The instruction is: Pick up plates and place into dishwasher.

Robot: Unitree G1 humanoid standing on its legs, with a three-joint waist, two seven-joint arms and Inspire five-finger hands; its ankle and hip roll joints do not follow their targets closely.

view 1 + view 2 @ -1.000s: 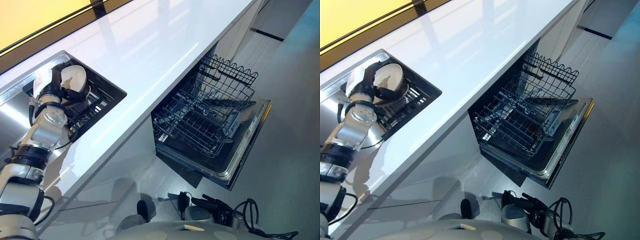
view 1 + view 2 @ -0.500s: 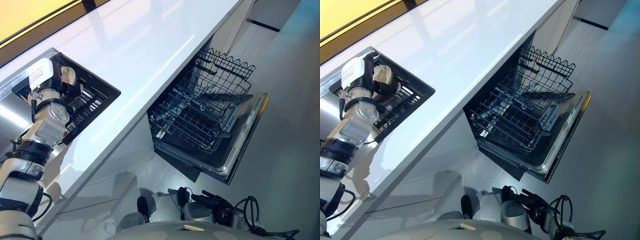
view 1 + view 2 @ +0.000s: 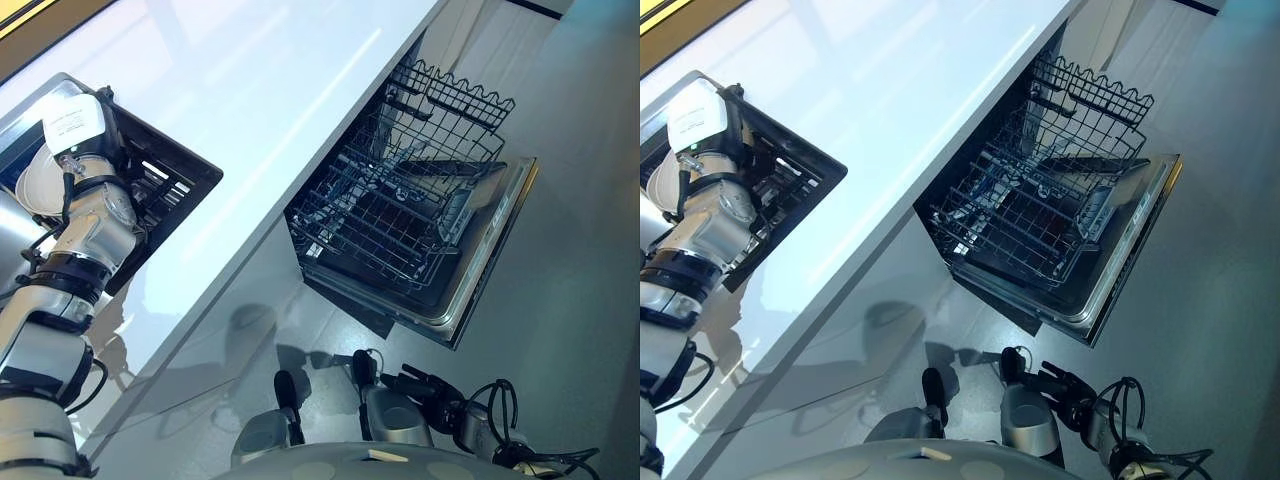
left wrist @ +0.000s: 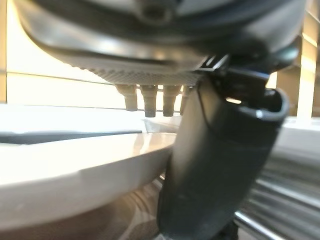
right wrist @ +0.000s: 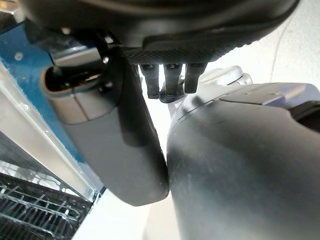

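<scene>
My left robot hand (image 4: 210, 165) was grasping a white plate (image 4: 75, 170) by the black rack (image 3: 160, 185). Right robot hand (image 5: 125, 145) hung open and empty. Dishwasher (image 3: 410, 230) was open.

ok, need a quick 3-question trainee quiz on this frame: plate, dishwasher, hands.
1. True or false: the dishwasher door is closed.
2. The left hand has its thumb against which thing? A) a white plate B) a glass C) a pan
3. Fill in: the black dish rack sits at the edge of the white ____.

Key: 1 false, the door is down and the wire racks are pulled out. 2 A. 3 counter.
</scene>
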